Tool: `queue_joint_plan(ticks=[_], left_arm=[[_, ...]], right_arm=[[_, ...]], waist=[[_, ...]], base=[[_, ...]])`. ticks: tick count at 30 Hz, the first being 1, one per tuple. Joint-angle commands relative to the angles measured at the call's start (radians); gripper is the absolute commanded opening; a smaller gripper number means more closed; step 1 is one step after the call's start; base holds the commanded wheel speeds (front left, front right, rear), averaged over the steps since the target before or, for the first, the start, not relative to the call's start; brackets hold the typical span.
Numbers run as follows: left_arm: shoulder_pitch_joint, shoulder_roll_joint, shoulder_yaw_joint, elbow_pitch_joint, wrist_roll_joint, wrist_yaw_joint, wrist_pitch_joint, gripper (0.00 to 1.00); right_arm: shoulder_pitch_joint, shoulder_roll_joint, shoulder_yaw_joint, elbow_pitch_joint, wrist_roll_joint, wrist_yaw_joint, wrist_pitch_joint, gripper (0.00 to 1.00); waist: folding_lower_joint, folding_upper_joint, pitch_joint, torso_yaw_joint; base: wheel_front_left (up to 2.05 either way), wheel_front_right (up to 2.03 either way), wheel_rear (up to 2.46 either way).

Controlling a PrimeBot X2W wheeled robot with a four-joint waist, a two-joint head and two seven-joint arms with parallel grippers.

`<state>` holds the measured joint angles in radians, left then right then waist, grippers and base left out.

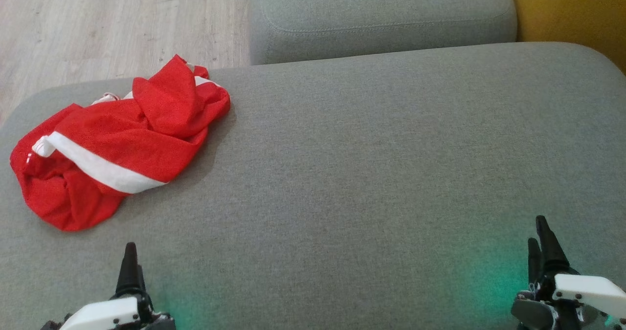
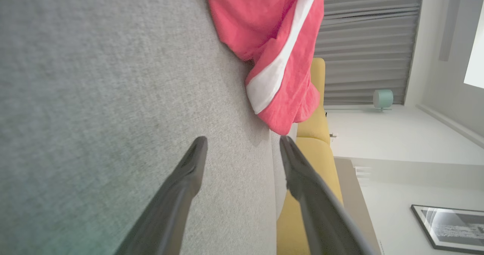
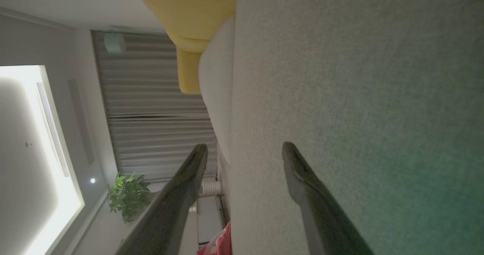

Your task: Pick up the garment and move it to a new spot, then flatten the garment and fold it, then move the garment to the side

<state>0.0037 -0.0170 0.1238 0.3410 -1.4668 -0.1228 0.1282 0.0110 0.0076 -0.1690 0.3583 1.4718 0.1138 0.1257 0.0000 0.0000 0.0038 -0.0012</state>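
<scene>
The left claw (image 2: 242, 141) hangs low over the grey sofa cushion (image 1: 371, 149), its two dark fingers spread apart with nothing between them. Ahead of it and a little to its left, clear of the fingertips, lies the red garment (image 1: 117, 144). It is crumpled in a heap, with a broad white stripe across it, near the cushion's left edge. The right claw (image 3: 244, 147) is likewise spread and empty over bare grey fabric, and the garment is well apart from it, far off to its left. Beyond both claws sits a second grey cushion (image 1: 381, 17). A yellow seat (image 1: 572, 12) lies ahead of the right claw and pale wood floor (image 1: 98, 22) ahead of the left one. A green glow (image 1: 489, 281) tints the fabric just beside each claw.
</scene>
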Motion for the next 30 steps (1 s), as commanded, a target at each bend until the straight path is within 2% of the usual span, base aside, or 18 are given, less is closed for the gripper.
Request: queue_joint_plan(ticks=[1, 8, 14, 30], left_arm=[[-0.045, 0.008, -0.007, -0.042, 0.026, -0.001, -0.012, 1.0], [-0.044, 0.01, -0.025, -0.07, 0.136, 0.005, -0.036, 1.0], [-0.043, 0.012, -0.05, -0.088, 0.242, 0.031, -0.056, 1.0], [-0.044, 0.019, -0.111, -0.119, 0.43, 0.057, -0.107, 1.0]], right_arm=[[-0.044, -0.014, 0.009, -0.039, -0.024, 0.002, -0.01, 1.0], [-0.044, -0.015, 0.031, -0.06, -0.144, 0.003, -0.034, 1.0], [-0.044, -0.021, 0.057, -0.078, -0.256, 0.004, -0.054, 1.0], [-0.042, -0.027, 0.098, -0.122, -0.476, 0.006, -0.105, 1.0]], waist=[[0.0, 0.0, 0.0, 0.0], [0.0, 0.0, -0.003, -0.001], [0.0, 0.0, -0.006, -0.003], [0.0, 0.0, -0.004, -0.007]], base=[[0.0, 0.0, 0.0], [0.0, 0.0, 0.0], [0.0, 0.0, 0.0], [0.0, 0.0, 0.0]])
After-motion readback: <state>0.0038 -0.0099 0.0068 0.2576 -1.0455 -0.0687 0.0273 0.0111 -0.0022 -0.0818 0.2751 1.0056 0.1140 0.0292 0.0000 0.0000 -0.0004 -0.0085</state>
